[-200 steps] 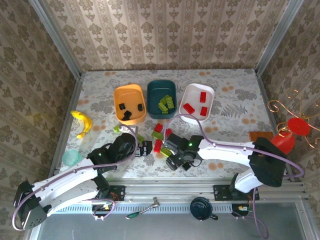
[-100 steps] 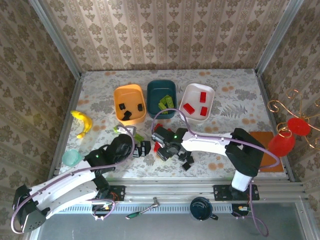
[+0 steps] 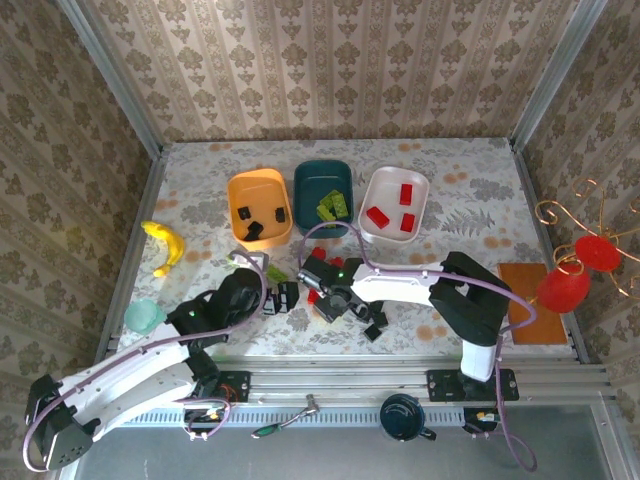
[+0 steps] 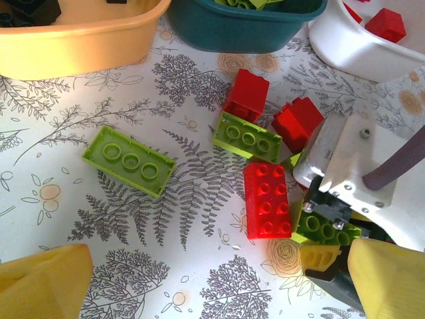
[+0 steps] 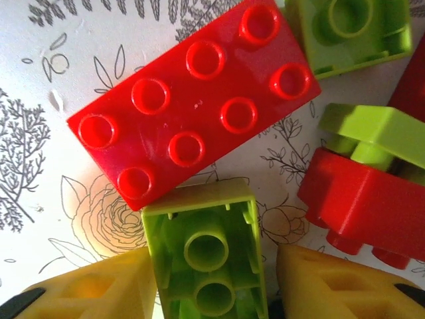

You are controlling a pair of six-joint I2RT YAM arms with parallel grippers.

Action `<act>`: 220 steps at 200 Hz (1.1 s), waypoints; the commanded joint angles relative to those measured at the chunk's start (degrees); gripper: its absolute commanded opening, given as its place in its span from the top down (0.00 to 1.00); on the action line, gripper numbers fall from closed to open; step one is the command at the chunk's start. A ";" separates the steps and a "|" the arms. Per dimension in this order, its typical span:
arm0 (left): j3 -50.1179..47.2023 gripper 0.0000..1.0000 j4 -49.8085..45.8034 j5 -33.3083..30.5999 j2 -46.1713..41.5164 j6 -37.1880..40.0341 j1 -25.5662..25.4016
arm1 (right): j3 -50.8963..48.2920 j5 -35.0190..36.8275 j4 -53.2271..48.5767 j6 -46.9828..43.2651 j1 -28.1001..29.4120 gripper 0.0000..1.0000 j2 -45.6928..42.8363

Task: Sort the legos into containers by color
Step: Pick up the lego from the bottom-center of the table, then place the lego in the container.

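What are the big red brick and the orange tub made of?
The red brick looks like hard, glossy plastic: light glints off its round studs, and its edges are crisp and moulded. The orange tub also seems to be plastic, but duller: its smooth, rounded wall shows only a soft sheen. That is a guess from looks alone.

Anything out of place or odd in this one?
One lime green brick lies upside down, hollow side up, between the fingers of the right gripper. A yellow banana lies far left, not a lego.
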 commanded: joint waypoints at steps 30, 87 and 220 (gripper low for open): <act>-0.77 0.00 -0.84 0.89 -1.27 -0.75 0.61 | -0.93 -2.01 1.47 -1.22 0.46 0.69 -2.67; -0.55 0.00 -2.23 0.14 -3.15 -0.22 0.77 | -3.37 -16.97 7.17 1.26 -5.92 0.76 -17.69; 0.43 0.00 -1.02 1.40 -0.02 -0.01 1.06 | 43.38 -2.54 -2.39 10.22 -22.86 0.69 17.14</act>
